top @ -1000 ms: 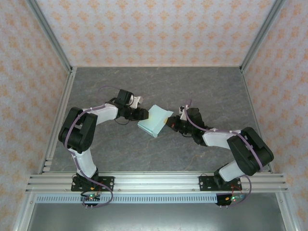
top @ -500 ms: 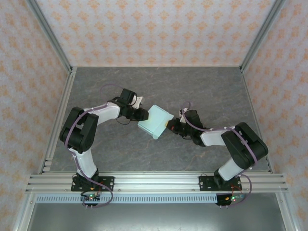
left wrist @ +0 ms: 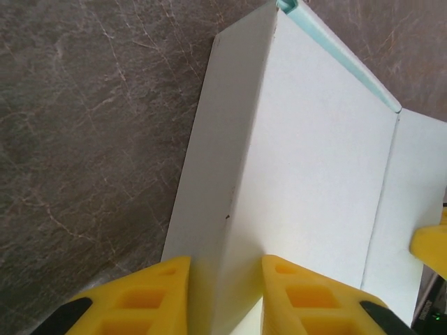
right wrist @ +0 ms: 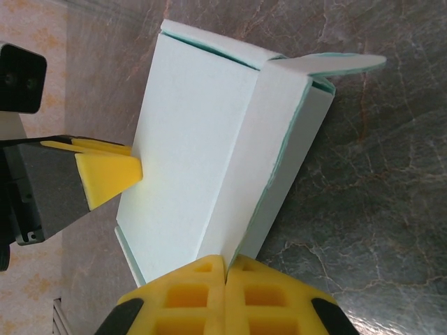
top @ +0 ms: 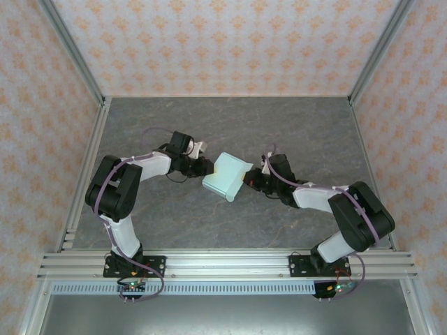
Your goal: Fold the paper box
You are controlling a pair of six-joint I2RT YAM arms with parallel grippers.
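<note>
Your right pincer point(right wrist: 225, 271) squeezes tight on a flap edge of the paper box point(right wrist: 188, 146), while your left pincer point(left wrist: 225, 279), narrowly spread, grips its creased wall.

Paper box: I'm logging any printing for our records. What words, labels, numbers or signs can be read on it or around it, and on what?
None can be read.
The paper box is plain card on every face shown; one tiny dark speck in the left wrist view is no character.
The walls carry only a repeating orange ornament, no letters.
</note>
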